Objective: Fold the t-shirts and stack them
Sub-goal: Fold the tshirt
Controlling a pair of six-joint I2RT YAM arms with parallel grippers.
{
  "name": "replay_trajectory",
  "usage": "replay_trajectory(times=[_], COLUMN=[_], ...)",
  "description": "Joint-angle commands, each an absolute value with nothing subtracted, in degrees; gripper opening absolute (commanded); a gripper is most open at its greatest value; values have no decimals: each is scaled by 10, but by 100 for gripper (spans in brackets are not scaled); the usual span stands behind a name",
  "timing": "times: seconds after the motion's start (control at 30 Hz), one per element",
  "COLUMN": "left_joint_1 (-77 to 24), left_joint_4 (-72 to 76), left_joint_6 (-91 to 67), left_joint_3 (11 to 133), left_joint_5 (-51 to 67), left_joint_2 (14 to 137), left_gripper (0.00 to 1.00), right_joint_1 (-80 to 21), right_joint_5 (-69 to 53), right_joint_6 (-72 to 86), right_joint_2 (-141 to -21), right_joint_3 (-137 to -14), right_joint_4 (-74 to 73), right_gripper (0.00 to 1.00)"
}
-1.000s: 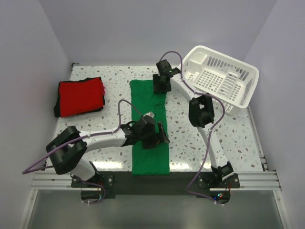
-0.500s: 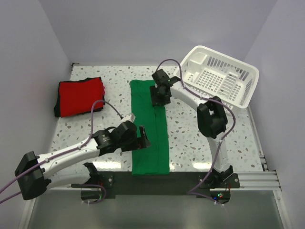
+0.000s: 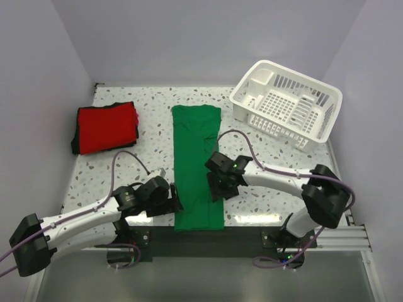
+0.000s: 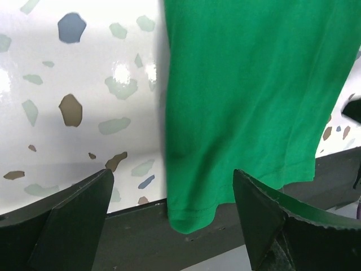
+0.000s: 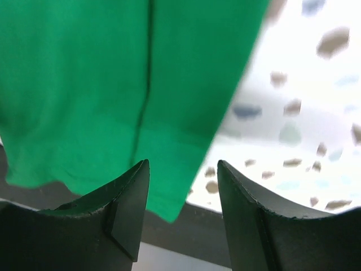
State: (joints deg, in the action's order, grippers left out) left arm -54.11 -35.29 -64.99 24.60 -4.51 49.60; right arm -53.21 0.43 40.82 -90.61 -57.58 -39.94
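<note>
The green t-shirt lies folded into a long narrow strip down the middle of the table, its near hem hanging over the black front rail. The red t-shirt lies folded at the far left. My left gripper is open and empty at the strip's near left edge. In the left wrist view the gripper hovers above the hem corner of the green shirt. My right gripper is open and empty at the strip's near right edge. In the right wrist view the gripper is above the green shirt.
A white slatted basket stands at the far right. The black front rail runs along the table's near edge and shows in the left wrist view. Grey walls close the sides and back.
My right gripper has moved from the green shirt's far end to its near right edge. My left gripper has drawn back from over the strip to its near left edge.
</note>
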Motion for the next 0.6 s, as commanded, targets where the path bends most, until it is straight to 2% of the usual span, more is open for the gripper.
replay_trajectory(times=[0.0,0.13,0.33,0.57], left_joint_1=[-543,-543,-569,-598], left_joint_4=[-347,-326,-334,-324], left_joint_6=[-665,-668,-686,-711], left_joint_3=[225,216,228,227], left_joint_5=[-28,-11,-22,-22], left_joint_2=[477,498,541,535], left_gripper=[90,84,83,80], right_joint_1=[-557,-564,-583,-597], right_joint_5=[17,5,-14,-18], right_joint_6=[496,533,557,572], right_joint_2=[-831,-772,-750,-722], right_joint_3=[-517,-464,-417,-381], right_joint_4=[-382,-381,-363,-371], right_gripper=[55,54,50,50])
